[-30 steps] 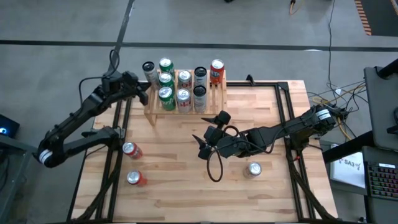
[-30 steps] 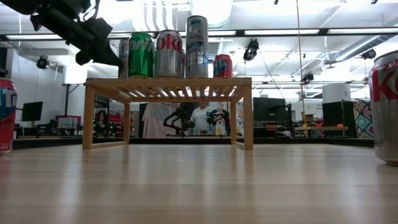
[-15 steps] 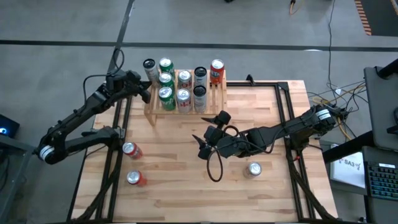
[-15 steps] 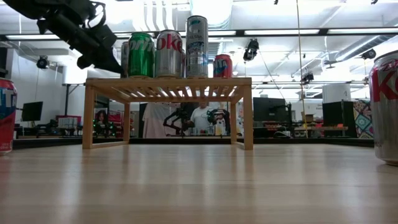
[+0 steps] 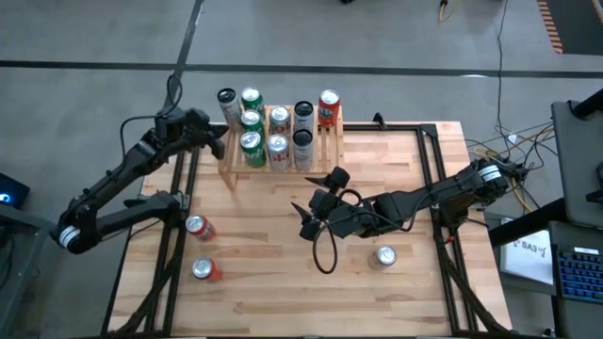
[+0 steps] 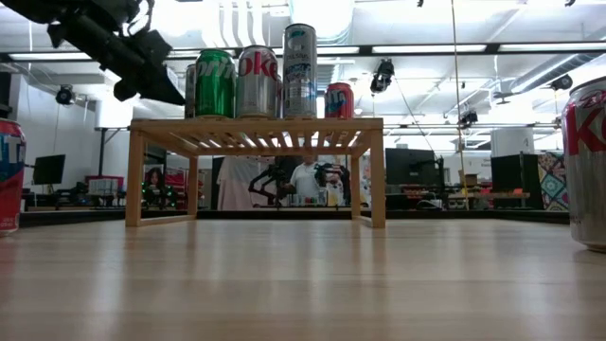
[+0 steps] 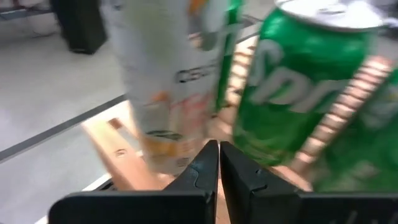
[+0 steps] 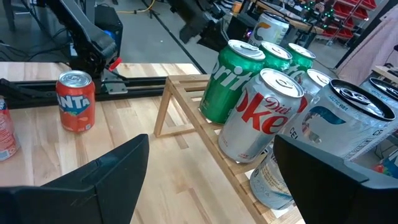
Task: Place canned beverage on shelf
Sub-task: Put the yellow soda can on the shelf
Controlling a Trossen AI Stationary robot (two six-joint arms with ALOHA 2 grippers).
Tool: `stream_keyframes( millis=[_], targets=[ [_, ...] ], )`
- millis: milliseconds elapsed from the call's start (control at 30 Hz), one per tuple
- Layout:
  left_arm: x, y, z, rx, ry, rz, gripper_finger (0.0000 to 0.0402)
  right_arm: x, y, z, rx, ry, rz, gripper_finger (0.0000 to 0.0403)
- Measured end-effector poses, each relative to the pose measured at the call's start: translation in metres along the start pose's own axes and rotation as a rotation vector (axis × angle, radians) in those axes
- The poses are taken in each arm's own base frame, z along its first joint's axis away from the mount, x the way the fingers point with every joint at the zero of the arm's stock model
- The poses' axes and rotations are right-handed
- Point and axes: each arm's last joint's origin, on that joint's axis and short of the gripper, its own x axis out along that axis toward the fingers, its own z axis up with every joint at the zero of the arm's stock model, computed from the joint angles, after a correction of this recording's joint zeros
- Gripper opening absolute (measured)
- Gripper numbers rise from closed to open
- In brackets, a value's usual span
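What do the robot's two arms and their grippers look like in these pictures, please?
Both arms are dark, jointed and slim. The left gripper has two flat black fingers. The right gripper has broad black fingers; a black cable loops off the right arm.

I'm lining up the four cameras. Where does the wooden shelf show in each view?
High view: the shelf sits at the table's far edge, left of middle.
Low view: the shelf stands left of middle, cans on top.
Left wrist view: a pale corner shows behind the shut left gripper.
Right wrist view: its frame runs across the middle.
Shared landmark: the green can.
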Motion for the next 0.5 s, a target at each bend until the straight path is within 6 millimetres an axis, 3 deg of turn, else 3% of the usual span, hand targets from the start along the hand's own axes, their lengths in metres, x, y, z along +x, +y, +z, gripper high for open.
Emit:
stream_keyframes(
  millis=[167, 500],
  targets=[
    [-0.0044, -0.0047, 0.0010, 0.003, -0.020, -0.135, 0.0000, 0.0000, 0.0000, 0.0000, 0.000, 0.000, 0.000, 0.0331],
    [0.0053, -0.0012, 0.0073, 0.003, -0.071, -0.076, 0.0000, 0.0000, 0.0000, 0.0000, 0.007, 0.000, 0.000, 0.0331]
  ],
)
